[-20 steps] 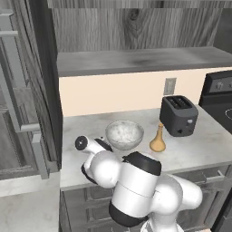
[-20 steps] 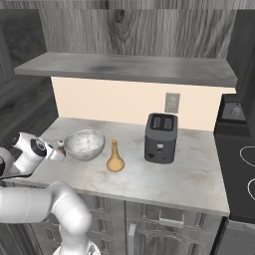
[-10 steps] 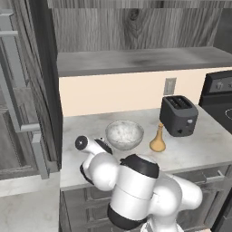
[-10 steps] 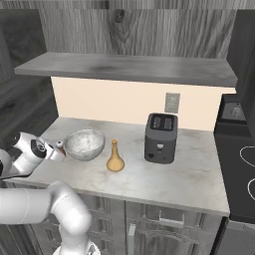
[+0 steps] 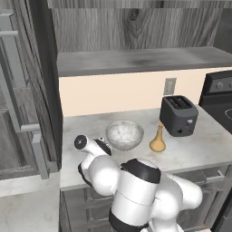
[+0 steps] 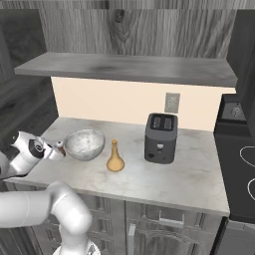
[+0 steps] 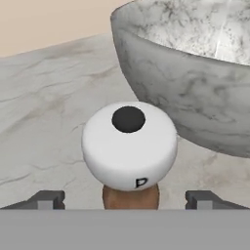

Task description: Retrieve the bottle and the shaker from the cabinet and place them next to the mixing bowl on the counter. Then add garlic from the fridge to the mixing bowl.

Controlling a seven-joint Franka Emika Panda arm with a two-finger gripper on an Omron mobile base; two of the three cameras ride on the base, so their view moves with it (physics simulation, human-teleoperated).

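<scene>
Since a second earlier, my gripper [image 7: 126,199] had spread from a tight grip to wide, its fingertips [image 7: 46,199] standing clear on both sides of the shaker [image 7: 129,146]. I saw the shaker upright on the bench [image 7: 44,122] at the centre of the hand view, just beside the mixing bowl [image 7: 195,78] filling the upper right. In the right base view the shaker [image 6: 59,146] stood left of the bowl [image 6: 84,144], with the bottle [image 6: 115,157] on the bowl's right and a dark toaster [image 6: 161,138] further right.
</scene>
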